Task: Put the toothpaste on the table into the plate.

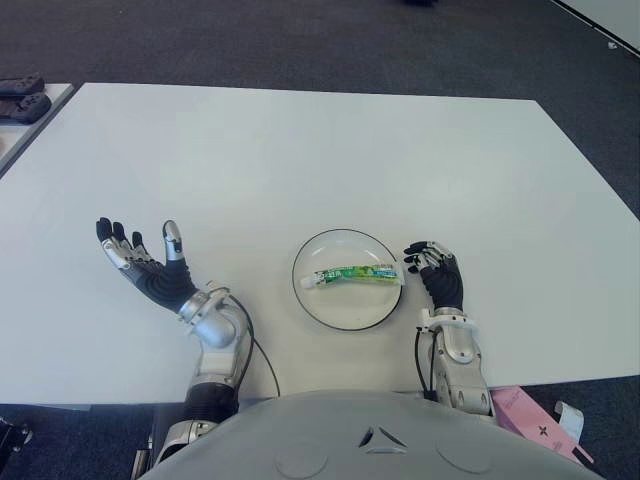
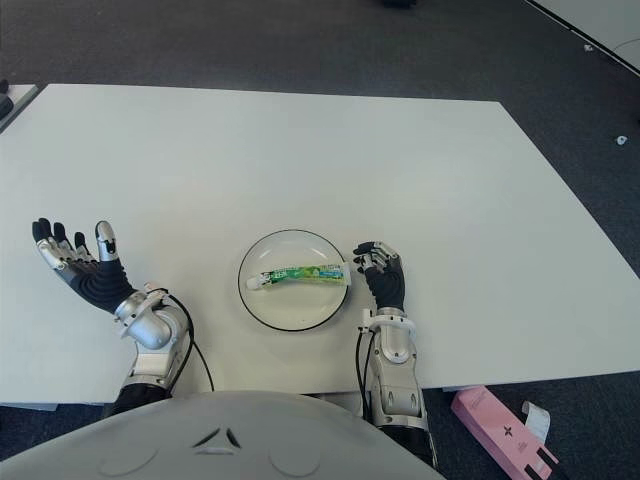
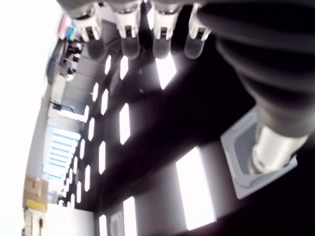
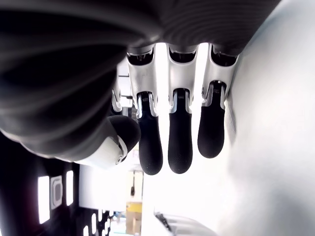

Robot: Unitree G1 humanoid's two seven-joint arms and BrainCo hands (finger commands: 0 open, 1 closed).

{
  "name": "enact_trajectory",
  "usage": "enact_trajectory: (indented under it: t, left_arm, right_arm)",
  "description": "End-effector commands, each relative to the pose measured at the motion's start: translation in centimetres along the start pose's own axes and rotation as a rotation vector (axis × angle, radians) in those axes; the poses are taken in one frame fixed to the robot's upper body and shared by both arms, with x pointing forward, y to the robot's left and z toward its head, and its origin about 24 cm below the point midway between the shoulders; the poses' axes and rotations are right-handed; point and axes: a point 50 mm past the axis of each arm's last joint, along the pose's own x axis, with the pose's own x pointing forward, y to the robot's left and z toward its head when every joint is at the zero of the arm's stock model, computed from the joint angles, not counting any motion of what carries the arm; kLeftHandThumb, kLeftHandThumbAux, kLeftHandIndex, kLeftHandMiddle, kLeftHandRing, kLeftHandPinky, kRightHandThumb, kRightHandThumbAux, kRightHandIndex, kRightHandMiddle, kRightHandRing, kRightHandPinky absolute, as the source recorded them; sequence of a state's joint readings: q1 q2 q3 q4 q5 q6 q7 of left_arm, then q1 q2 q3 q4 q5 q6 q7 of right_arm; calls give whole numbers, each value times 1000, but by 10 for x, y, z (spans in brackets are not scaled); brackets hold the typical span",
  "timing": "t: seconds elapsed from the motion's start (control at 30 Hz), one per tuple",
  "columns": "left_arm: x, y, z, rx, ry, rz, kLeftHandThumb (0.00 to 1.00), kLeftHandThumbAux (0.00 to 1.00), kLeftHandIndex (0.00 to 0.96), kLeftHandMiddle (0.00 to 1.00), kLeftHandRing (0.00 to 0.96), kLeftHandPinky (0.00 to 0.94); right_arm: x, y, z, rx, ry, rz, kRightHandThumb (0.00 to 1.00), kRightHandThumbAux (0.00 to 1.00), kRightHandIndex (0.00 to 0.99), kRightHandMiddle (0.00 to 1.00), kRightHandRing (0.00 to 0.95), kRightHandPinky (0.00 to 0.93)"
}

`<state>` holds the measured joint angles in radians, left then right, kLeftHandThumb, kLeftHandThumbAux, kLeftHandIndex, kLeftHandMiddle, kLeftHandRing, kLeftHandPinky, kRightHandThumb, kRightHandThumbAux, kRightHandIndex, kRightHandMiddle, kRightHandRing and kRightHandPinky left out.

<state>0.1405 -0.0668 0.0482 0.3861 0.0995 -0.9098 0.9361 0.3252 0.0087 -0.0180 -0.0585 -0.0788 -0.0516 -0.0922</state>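
A green and white toothpaste tube (image 1: 352, 274) lies across the white plate (image 1: 333, 305) near the table's front edge, its cap toward my left. My right hand (image 1: 436, 268) shows just right of the plate, fingers relaxed and holding nothing; its wrist view shows the fingers (image 4: 179, 145) extended over the white table. My left hand (image 1: 140, 262) is raised palm-up well to the left of the plate, fingers (image 3: 131, 37) spread and empty.
The white table (image 1: 320, 160) stretches wide behind the plate. A pink box (image 1: 535, 418) lies on the floor by the table's front right corner. Dark objects (image 1: 22, 98) sit on another table at the far left.
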Motion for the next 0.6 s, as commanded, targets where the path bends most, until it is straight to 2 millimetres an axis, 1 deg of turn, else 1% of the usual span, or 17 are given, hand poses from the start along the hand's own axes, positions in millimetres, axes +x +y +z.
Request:
enact_trajectory:
  t: [0.03,0.17,0.23,0.33,0.37,0.4,0.47,0.57,0.6]
  left_arm:
    - [-10,1,-12,19,106,-34,117,697,158,117,79,134]
    - [-13,9,-19,61,185,-138,118,804,260,213,166,215]
    - [-13,11,-20,75,211,-177,117,841,291,244,196,241]
    - [-12,13,-22,94,244,-223,111,883,322,280,231,274]
    - [-12,14,-22,105,260,-245,141,895,342,306,258,303]
    - [-11,16,-24,124,286,-279,136,901,345,311,263,307]
    - [-10,18,-26,149,328,-333,89,957,377,354,311,346]
    - [-9,19,-26,161,359,-380,85,985,406,390,357,381]
    - [-9,18,-25,164,369,-409,112,988,419,399,367,387]
  right_arm:
    - [0,2,-7,-4,49,13,709,727,425,480,479,475]
    - [0,3,-7,-3,54,16,709,727,425,473,468,464]
    - [1,3,-7,-3,56,18,710,727,425,470,464,460]
    - [1,4,-7,-3,57,21,710,727,424,467,459,455]
    - [1,4,-7,-4,57,22,709,727,424,465,457,454]
    - [1,5,-7,-4,58,23,709,727,424,465,456,453]
    - [1,5,-7,-5,61,23,709,728,424,460,451,450]
    - [1,6,-8,-5,63,24,709,728,424,456,447,449]
    - [1,7,-8,-3,64,25,708,728,424,456,447,450]
